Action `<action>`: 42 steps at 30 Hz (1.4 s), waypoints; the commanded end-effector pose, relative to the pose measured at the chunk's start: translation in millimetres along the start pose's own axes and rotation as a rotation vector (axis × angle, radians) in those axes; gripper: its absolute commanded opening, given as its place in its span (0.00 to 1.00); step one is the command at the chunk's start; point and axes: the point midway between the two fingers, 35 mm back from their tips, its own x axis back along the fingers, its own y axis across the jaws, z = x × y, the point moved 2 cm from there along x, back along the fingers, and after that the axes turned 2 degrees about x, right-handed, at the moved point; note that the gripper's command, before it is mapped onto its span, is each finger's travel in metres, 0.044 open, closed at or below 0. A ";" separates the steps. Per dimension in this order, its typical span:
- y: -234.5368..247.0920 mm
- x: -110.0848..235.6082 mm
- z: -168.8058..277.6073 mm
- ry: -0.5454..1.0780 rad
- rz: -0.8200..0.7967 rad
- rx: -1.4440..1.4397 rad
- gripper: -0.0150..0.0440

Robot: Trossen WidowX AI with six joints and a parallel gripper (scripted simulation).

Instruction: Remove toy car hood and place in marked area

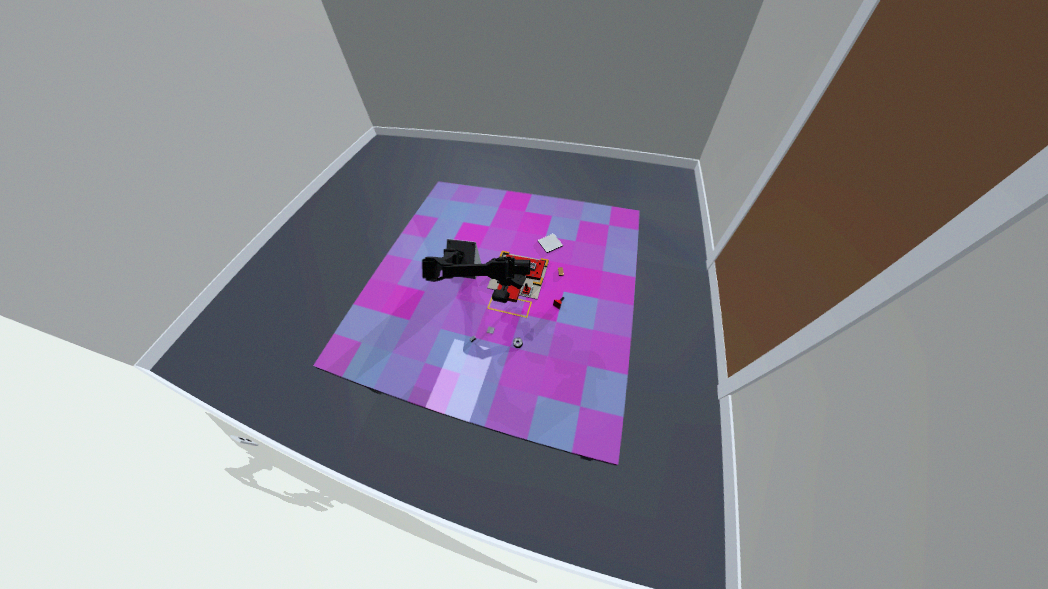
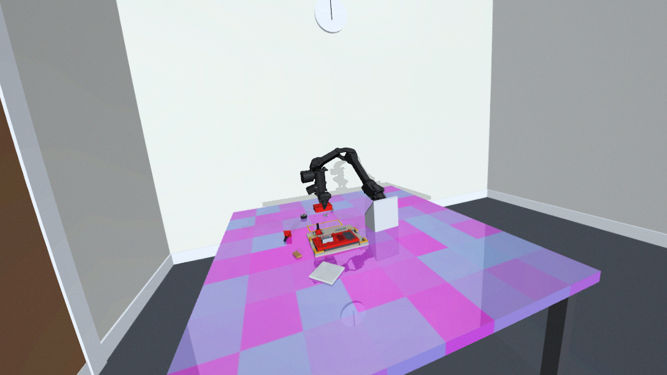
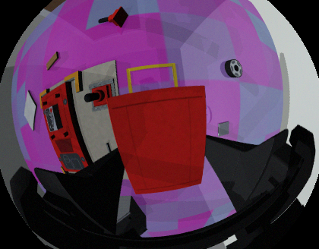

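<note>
The red hood (image 1: 508, 293) (image 2: 322, 208) (image 3: 157, 152) is off the toy car, in the air between my fingers. My gripper (image 1: 502, 293) (image 2: 323, 203) (image 3: 162, 146) is shut on it, one finger at each side. The toy car (image 2: 347, 239) (image 3: 64, 133) sits on a pale base with yellow corners, with its hood place uncovered. The marked area, a yellow outline (image 1: 508, 313) (image 2: 323, 223) (image 3: 151, 67), lies on the table beside the base. In the wrist view the hood hides its near part. How high the hood is above the table is hard to tell.
A red lever (image 2: 317, 229) (image 3: 102, 95) stands up from the base. Around lie a wheel (image 1: 518, 343) (image 2: 303, 216) (image 3: 234, 68), a red piece with a black handle (image 1: 558, 302) (image 2: 287, 234) (image 3: 117, 17), a tan block (image 2: 296, 254) (image 3: 52, 61) and a white tile (image 1: 549, 243) (image 2: 326, 272) (image 3: 30, 110).
</note>
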 end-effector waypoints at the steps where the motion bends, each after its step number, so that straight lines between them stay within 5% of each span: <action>1: -1.7 -2.3 1.9 0.003 0.005 0.010 0.25; 42: -1.1 -37.9 -0.4 0.002 0.002 0.009 0.25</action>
